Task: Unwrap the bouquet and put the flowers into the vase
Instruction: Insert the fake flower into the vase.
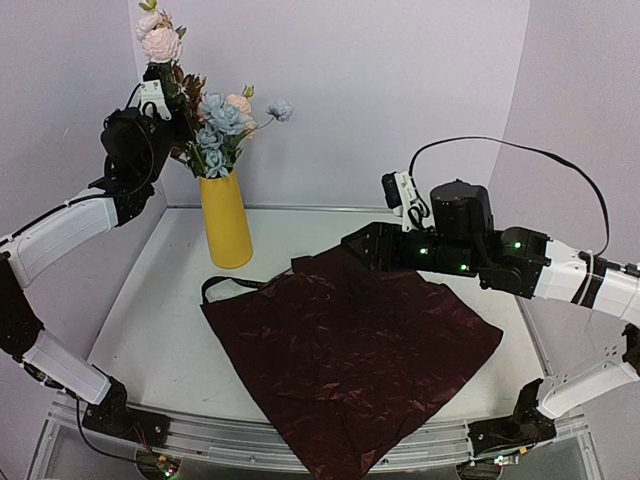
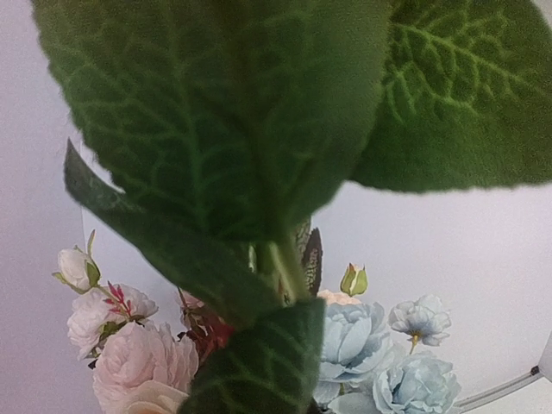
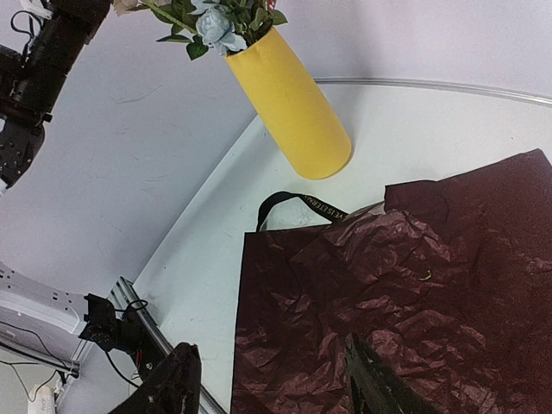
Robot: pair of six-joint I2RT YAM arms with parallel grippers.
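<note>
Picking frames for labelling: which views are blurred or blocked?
Left wrist: big green leaves close to the lens block most of the frame, soft-focused. Top external: sharp, even light. Right wrist: sharp, but tilted, so the vase leans.

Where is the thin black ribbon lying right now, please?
In the top view, the black ribbon lies at the far left corner of the crinkled dark red paper, just in front of the tall yellow vase.
</note>
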